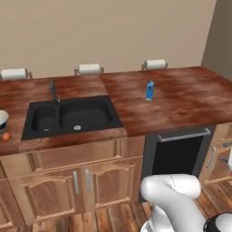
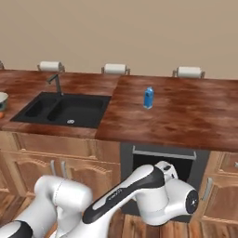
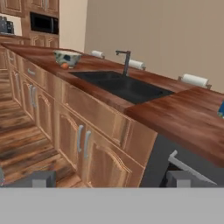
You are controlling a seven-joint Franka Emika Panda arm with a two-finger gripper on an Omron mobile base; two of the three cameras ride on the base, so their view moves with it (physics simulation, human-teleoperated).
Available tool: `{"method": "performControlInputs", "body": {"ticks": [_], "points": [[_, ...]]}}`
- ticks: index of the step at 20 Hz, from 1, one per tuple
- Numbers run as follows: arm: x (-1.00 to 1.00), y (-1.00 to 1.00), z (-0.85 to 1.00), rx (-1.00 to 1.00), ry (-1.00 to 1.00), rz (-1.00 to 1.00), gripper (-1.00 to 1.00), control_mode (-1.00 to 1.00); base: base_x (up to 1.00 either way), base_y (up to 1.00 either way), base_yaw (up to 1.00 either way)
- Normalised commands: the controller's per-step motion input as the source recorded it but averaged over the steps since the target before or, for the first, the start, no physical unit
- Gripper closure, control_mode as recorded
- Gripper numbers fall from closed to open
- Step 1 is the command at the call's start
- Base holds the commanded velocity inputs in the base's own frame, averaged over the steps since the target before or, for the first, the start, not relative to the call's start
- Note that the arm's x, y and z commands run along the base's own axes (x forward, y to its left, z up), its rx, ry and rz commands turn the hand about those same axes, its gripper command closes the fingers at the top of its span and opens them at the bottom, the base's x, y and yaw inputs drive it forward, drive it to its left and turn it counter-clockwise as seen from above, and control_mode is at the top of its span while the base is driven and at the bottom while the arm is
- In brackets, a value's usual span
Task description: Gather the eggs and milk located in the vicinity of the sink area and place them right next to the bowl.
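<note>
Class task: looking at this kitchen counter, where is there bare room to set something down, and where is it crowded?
Free: the wide stretch of counter right of the milk carton, and the strip between carton and sink. Crowded: the left end, where the egg sits close beside the bowl, near the sink's edge.

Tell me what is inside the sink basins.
The black sink holds nothing loose: one round silver drain shows in the right basin. The left basin's near floor is hidden by its front wall.

No legible text or labels.
</note>
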Motion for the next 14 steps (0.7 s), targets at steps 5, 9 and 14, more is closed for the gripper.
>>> {"method": "performControlInputs", "body": {"ticks": [5, 9, 14], "points": [[0.00, 0.00, 0.00, 0.00, 0.00, 0.00, -1.00, 1.00, 0.60, -0.09, 0.00], [0.00, 0.00, 0.00, 0.00, 0.00, 0.00, -1.00, 1.00, 0.78, 0.00, 0.00], [0.00, 0.00, 0.00, 0.00, 0.00, 0.00, -1.00, 1.00, 0.82, -0.04, 0.00]]}}
